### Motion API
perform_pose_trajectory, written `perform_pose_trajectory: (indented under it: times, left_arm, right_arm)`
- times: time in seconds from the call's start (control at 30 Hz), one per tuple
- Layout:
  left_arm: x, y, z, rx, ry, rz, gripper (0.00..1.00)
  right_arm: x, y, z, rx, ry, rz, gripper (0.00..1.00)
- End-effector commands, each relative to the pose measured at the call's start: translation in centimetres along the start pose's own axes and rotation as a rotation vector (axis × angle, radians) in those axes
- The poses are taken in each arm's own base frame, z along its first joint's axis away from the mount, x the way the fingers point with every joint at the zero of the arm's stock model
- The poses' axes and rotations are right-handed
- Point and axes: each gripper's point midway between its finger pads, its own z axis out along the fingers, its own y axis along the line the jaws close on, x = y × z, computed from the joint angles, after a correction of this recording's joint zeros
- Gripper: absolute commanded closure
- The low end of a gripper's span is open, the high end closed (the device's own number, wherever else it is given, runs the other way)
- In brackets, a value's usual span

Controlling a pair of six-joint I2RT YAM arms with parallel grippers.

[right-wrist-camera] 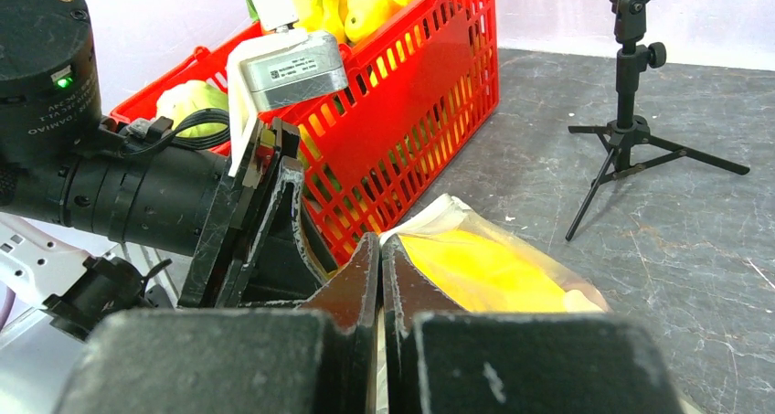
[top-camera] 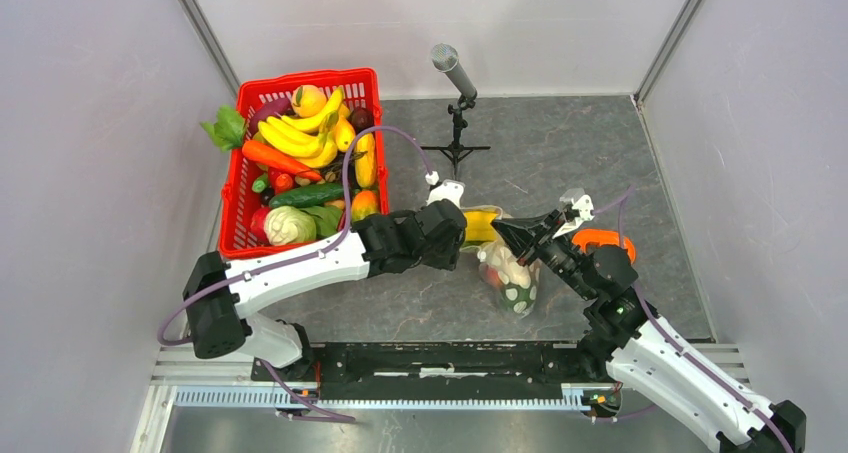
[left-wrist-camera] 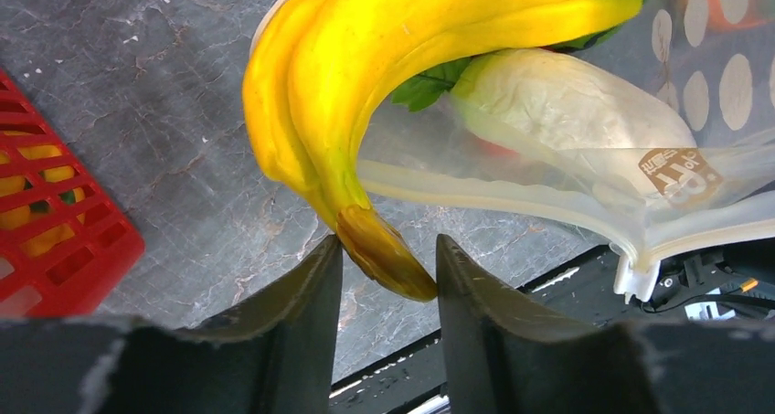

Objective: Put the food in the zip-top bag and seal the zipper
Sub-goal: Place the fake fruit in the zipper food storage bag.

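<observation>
The clear dotted zip-top bag (top-camera: 512, 278) lies on the table between my arms and holds a white-and-green vegetable (left-wrist-camera: 567, 103) and other toy pieces. My left gripper (left-wrist-camera: 384, 254) is closing on the brown stem of a bunch of yellow bananas (left-wrist-camera: 402, 58), whose far end reaches into the bag's mouth. In the top view the left gripper (top-camera: 460, 228) sits just left of the bag. The white zipper strip (left-wrist-camera: 512, 204) runs along the open mouth. My right gripper (right-wrist-camera: 380, 249) is shut on the bag's mouth edge and holds it up. The bananas (right-wrist-camera: 475, 272) show through the plastic.
The red lattice basket (top-camera: 245, 163) (right-wrist-camera: 439, 103) full of toy fruits and vegetables stands at the back left, close behind the left gripper. A small microphone tripod (top-camera: 456, 103) stands behind the bag. An orange object (top-camera: 600, 240) lies beside my right arm.
</observation>
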Motion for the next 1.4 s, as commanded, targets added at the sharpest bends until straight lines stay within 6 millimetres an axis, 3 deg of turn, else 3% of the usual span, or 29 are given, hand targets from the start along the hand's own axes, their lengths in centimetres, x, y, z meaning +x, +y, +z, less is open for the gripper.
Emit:
perform_pose_trajectory:
  times: [0.0,0.17,0.37,0.5,0.67,0.9,1.07,1.13,1.23,1.37]
  left_arm:
    - [-1.0,-0.2,-0.1,-0.009,-0.043,-0.027,0.55]
    - [-1.6,-0.1,-0.4,-0.017,-0.066,-0.012,0.79]
    - [-4.1,0.0,-1.3,-0.025,-0.148,0.059,0.85]
    - [-5.1,0.1,-1.5,-0.032,-0.170,0.151,0.95]
    - [-6.5,1.2,-2.9,-0.076,-0.222,0.246,0.96]
    - [-8.2,2.0,-5.8,-0.078,-0.261,0.396,0.96]
    - [-9.3,2.1,-7.6,-0.075,-0.244,0.488,0.96]
    - [-8.8,1.6,-7.7,-0.036,-0.206,0.548,0.95]
    - [-7.9,2.1,-7.7,-0.057,-0.120,0.602,0.96]
    - [-8.1,4.2,-7.8,-0.176,-0.124,0.562,0.98]
  right_arm:
    - [-2.9,0.9,0.2,-0.021,-0.101,-0.003,0.98]
    - [-2.7,1.0,0.3,-0.030,-0.095,-0.002,0.98]
    - [-1.7,1.6,0.5,-0.075,-0.053,-0.007,0.98]
    - [-1.3,2.8,0.4,-0.151,-0.041,-0.025,0.98]
    - [-1.2,5.7,0.0,-0.337,-0.013,-0.141,0.98]
    - [-2.8,7.2,0.6,-0.452,-0.045,-0.380,1.00]
    - [-0.5,8.1,1.4,-0.590,0.100,-0.487,1.00]
    - [0.1,8.6,1.3,-0.637,0.131,-0.489,1.00]
    - [0.6,8.0,1.3,-0.628,0.122,-0.530,1.00]
    - [-1.0,6.4,1.7,-0.503,0.006,-0.621,1.00]
